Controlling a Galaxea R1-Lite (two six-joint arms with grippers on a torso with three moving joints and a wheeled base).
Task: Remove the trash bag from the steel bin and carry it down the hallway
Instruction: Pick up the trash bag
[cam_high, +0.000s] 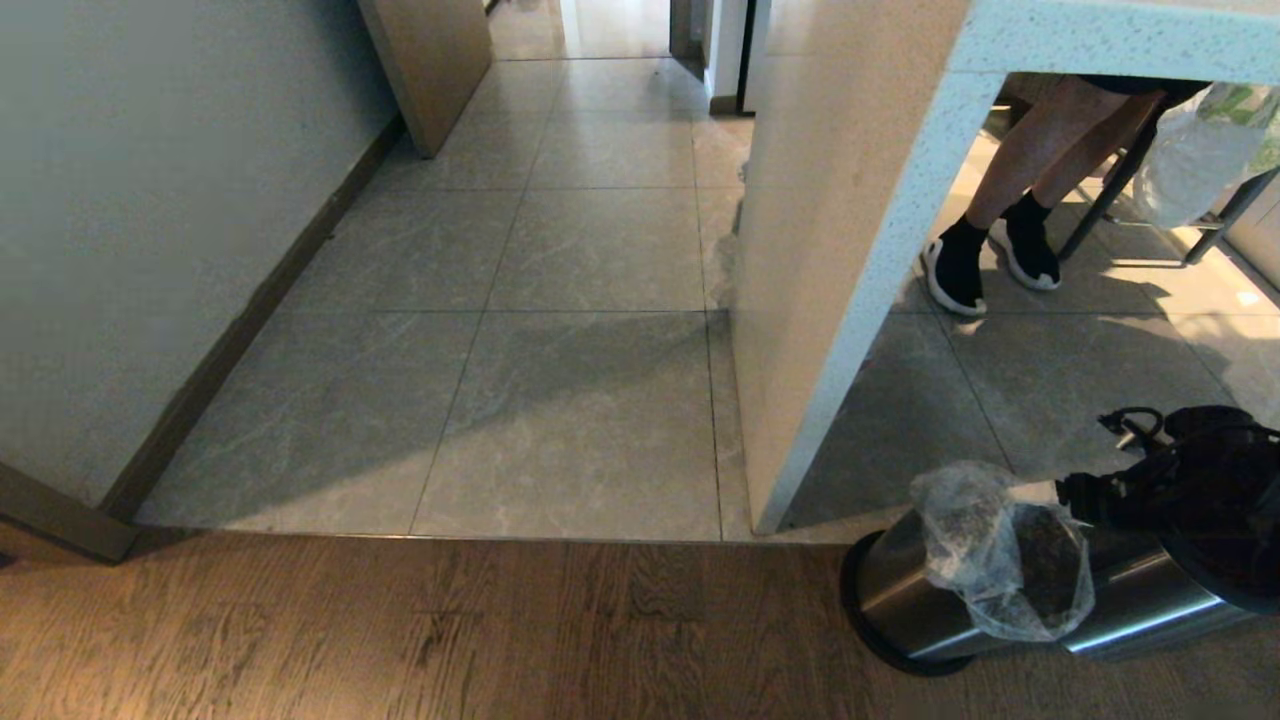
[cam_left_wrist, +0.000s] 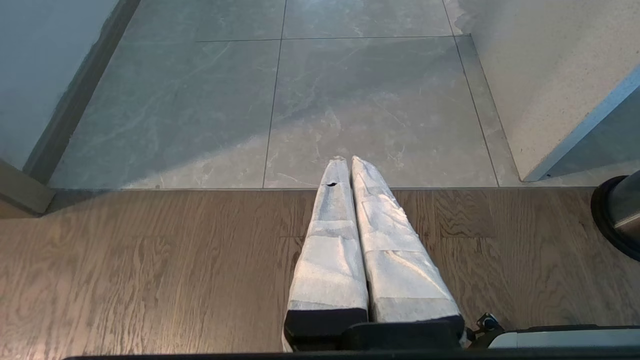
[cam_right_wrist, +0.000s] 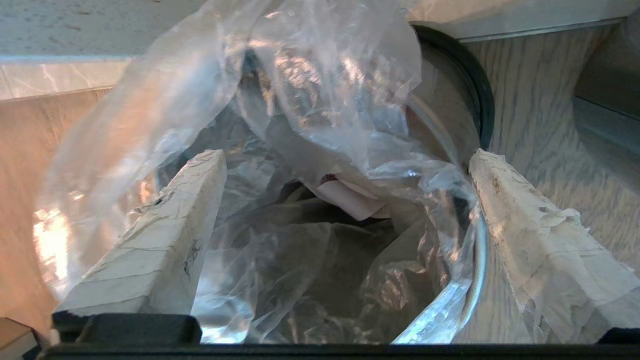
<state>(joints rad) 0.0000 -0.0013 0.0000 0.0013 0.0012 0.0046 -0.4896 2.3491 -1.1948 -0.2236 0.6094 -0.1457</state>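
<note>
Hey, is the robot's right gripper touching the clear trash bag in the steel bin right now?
Cannot tell. In the right wrist view the right gripper has open jaws straddling the trash bag at the steel bin mouth, but no contact or gap shows plainly.

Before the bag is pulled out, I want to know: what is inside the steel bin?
Inside the steel bin is the clear trash bag, with pale paper scraps in it. Crumpled plastic hides anything deeper.

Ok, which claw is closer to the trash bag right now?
Right. The right claw is open at the steel bin, its fingers straddling the trash bag at the rim. The left claw is shut, off to the side over the wood floor.
</note>
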